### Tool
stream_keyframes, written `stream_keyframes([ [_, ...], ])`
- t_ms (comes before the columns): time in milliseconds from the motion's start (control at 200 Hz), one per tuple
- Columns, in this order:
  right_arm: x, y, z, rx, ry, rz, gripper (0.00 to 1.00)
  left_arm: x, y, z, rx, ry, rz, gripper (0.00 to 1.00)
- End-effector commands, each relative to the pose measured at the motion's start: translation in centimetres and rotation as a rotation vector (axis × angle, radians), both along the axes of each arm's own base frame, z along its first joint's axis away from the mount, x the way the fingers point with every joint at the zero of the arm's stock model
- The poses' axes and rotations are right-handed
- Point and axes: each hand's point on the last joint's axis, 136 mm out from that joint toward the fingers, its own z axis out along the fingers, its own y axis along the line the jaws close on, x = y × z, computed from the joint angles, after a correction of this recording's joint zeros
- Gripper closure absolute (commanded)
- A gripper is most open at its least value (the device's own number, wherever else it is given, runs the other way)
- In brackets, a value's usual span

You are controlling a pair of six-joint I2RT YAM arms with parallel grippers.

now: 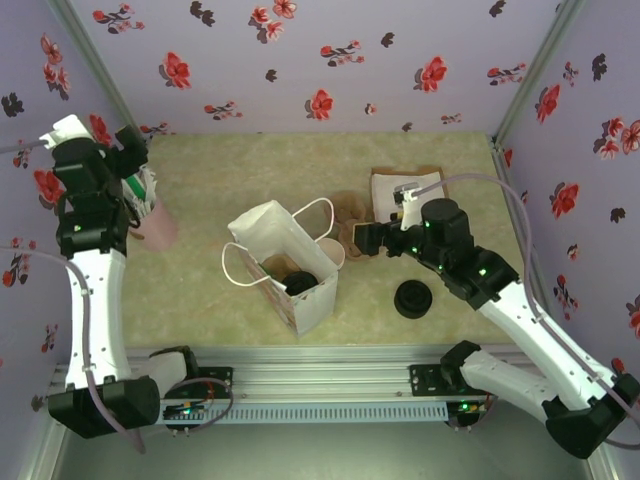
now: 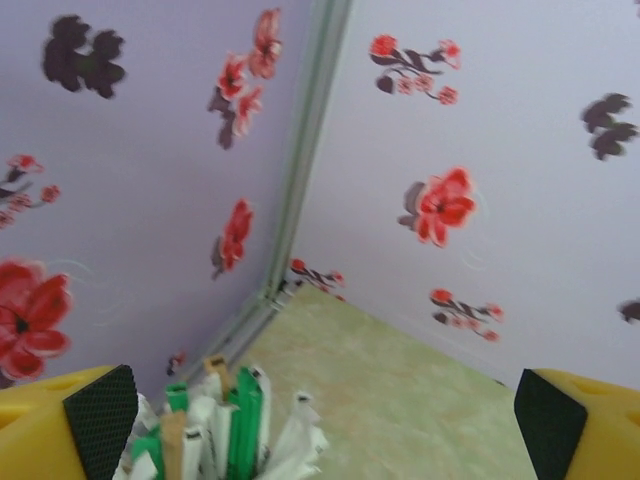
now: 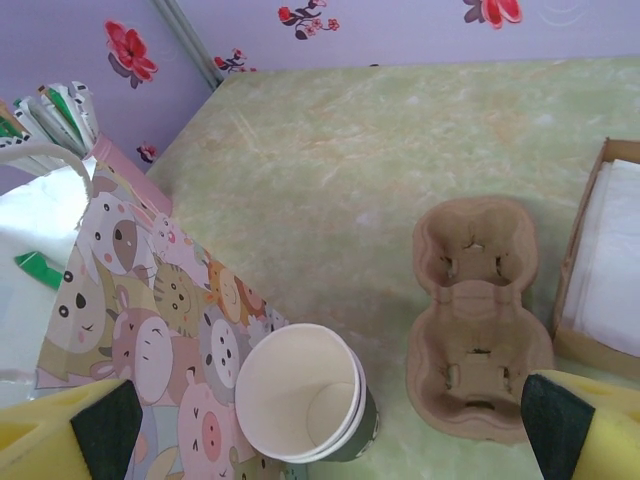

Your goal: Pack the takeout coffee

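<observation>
Yellow-bodied and black-padded, both pincers are held spread wide, with nothing pinched. The left pincer (image 2: 324, 418) is raised over the wrapped sachets (image 2: 235, 430) stuffed in a pink cup (image 1: 158, 228) at the far-left corner, presumably so extras can be reached. The right pincer (image 3: 330, 432) is poised above the lidless paper cup (image 3: 305, 395), just beside the pulp cup carrier (image 3: 478, 320). What appears to be the takeout coffee (image 1: 299, 283) is stood upright inside the open paper bag (image 1: 262, 226), so it is judged packed. A stack of black lids (image 1: 412, 298) is set apart on the tabletop (image 1: 200, 290).
</observation>
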Motion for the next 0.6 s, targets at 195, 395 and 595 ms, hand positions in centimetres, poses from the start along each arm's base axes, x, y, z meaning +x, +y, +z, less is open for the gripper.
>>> stream_keyframes([
  [195,-1.4,-3.4,0.9,-0.042,0.091,-0.135,0.01,-2.1,-7.9,-1.3,-0.305,0.098,-0.379,0.01],
  [395,-2.0,-6.6,-0.4,-0.056,0.200,-0.327,0.01,-3.5,-13.0,-2.7,-0.438,0.133,-0.588,0.01],
  [595,-3.0,-7.7,-1.5,-0.006,0.198,-0.363,0.01,-3.5,-15.2,-5.8,-0.426,0.225,-0.660,0.01],
])
